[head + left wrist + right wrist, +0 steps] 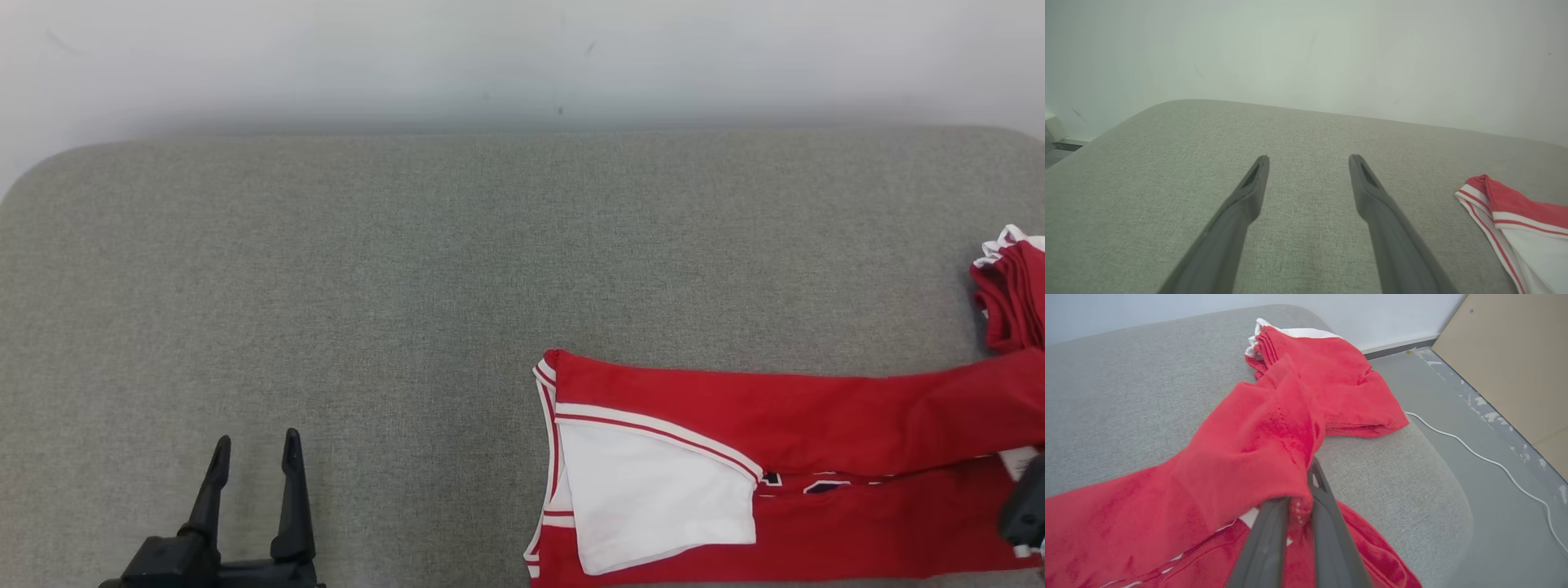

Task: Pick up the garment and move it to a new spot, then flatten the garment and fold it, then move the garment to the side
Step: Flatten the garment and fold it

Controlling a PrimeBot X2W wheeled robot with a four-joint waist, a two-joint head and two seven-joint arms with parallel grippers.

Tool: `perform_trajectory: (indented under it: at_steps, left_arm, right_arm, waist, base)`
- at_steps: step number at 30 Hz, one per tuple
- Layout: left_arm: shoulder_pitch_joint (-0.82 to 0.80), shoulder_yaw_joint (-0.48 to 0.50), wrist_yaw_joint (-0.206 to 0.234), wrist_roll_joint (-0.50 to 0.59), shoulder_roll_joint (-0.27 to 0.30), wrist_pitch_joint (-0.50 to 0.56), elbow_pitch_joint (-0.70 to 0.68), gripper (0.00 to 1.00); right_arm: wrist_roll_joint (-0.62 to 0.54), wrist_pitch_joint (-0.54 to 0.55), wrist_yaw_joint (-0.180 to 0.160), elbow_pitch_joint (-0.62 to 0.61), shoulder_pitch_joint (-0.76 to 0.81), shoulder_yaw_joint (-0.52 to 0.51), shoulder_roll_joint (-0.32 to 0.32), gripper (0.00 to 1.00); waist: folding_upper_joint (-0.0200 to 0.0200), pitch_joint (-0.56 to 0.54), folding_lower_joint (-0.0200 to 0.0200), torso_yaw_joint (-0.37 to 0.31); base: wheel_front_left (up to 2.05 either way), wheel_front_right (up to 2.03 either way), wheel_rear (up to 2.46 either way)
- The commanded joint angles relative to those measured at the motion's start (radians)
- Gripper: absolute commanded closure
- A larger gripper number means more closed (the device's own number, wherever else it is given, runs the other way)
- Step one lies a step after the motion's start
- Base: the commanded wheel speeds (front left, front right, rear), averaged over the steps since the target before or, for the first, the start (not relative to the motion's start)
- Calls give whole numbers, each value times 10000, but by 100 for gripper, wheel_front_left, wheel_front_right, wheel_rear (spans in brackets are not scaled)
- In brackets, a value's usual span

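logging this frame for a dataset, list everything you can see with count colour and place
garment: 1, red with white trim, right side of table
bundle: 1, red and white, table's far right edge; same garment or not, cannot tell
table: 1, grey fabric, under the garment
wall: 1, white, behind table
floor: 1, grey, right of table
cable: 1, white, on floor
board: 1, beige, past the floor
left gripper: 1, dark, open, table's near left
right gripper: 1, dark, shut on garment

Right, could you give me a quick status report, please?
Left gripper open, over grey cushion. Right gripper shut on red garment. Garment part-folded, bunched at right edge. No obstruction seen.
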Motion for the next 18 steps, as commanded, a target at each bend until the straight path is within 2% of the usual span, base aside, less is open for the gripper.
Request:
perform_trajectory:
  at_steps: [1, 6, 10, 14, 18]
  left_arm:
    - [106, 51, -20, 46, 46, -28, -34, 0]
    - [272, 233, -48, 40, 103, -28, -45, 0]
    - [411, 237, -31, 22, 54, -28, 4, 0]
    - [420, 143, -83, -1, -12, -28, 83, 0]
    - [347, 13, -161, -19, -65, -28, 177, 0]
  right_arm:
    - [127, 8, -32, -97, 183, 160, 33, 100]
    - [753, 256, -30, -740, 927, 1968, 32, 100]
    - [1153, 323, -30, -957, 1374, 3924, 36, 100]
    - [1704, 233, -32, -618, 1406, 5794, 26, 100]
    - [2061, -39, -30, 147, 1064, 6825, 28, 100]
  waist:
    - [-1, -67, 0, 15]
    - [-1, -297, 0, 80]
    - [-1, -401, 0, 152]
    - [-1, -429, 0, 207]
    - [-1, -419, 0, 330]
  base:
    - [0, 0, 0]
    - [0, 0, 0]
    - [0, 0, 0]
    - [0, 0, 0]
    - [0, 0, 0]
